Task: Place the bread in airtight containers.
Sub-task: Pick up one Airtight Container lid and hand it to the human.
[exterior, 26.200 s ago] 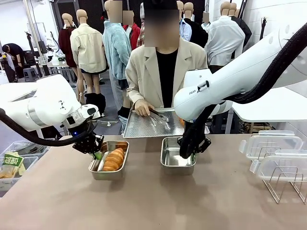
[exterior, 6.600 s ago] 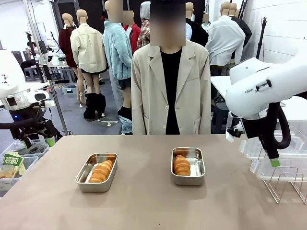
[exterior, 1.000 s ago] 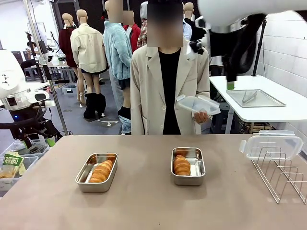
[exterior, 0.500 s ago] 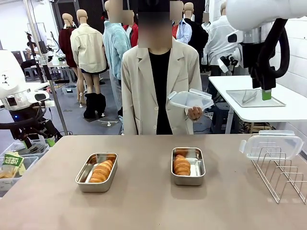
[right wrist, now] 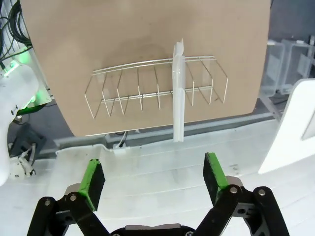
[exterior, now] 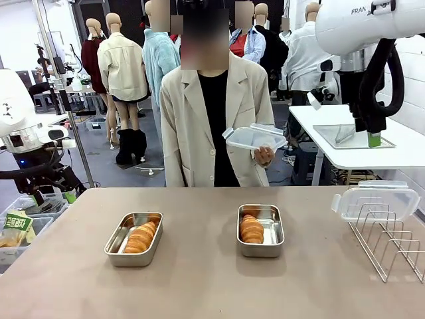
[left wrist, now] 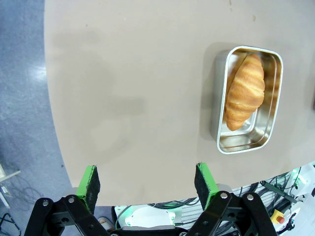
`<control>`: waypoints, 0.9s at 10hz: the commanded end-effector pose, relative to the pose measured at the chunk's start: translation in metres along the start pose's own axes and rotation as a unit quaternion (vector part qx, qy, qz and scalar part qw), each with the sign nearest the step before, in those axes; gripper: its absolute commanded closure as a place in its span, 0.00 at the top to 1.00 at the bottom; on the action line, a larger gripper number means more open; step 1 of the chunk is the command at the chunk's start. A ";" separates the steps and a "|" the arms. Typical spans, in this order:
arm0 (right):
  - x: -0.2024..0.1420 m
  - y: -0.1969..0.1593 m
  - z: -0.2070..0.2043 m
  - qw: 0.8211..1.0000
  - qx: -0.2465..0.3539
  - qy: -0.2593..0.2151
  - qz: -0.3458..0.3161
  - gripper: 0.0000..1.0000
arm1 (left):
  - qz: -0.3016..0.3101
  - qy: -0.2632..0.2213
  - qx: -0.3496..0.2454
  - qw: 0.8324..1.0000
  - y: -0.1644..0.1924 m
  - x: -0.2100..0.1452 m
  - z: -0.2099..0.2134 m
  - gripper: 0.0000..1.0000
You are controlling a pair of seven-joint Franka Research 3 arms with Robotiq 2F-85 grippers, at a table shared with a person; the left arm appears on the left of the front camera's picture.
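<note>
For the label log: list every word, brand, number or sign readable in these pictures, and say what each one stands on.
"FRAN": black letters on the white casing of the right arm in the front view, with the rest of the word cut off.
Print on the green packet at the left edge of the front view: too blurred to read.
Wrist views: no text to read.

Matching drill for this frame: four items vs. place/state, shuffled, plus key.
Items:
1. croissants
2. wire rack
3. flat tray
4. right hand

Place/state:
A. on the white side table
B. raised off the table, open, holding nothing
C. in the steel boxes, one each
D. at the table's right edge, holding a clear lid

Pairs: 1-C, 2-D, 3-A, 4-B
</note>
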State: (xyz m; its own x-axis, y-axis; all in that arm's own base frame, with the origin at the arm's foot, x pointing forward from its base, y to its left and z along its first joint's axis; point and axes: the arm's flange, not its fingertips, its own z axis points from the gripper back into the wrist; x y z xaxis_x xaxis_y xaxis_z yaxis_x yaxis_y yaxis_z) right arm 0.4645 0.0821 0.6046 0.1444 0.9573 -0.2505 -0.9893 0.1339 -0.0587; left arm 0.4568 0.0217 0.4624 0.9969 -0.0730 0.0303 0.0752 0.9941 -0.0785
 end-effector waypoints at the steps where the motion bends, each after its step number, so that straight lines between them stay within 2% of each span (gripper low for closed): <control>1: 0.002 0.001 0.003 1.000 -0.001 0.000 0.006 1.00 | 0.000 0.000 0.004 1.000 0.000 0.001 0.002 1.00; 9: 0.002 0.001 0.003 1.000 -0.001 0.000 0.006 1.00 | 0.000 0.000 0.004 1.000 0.000 0.001 0.002 1.00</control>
State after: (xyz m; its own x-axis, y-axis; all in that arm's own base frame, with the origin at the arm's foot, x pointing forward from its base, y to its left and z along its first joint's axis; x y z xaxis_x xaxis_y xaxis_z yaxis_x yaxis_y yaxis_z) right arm 0.4638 0.0862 0.6056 0.1375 0.9580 -0.2517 -0.9901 0.1260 -0.0613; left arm 0.4568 0.0217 0.4624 0.9969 -0.0730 0.0303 0.0752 0.9941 -0.0785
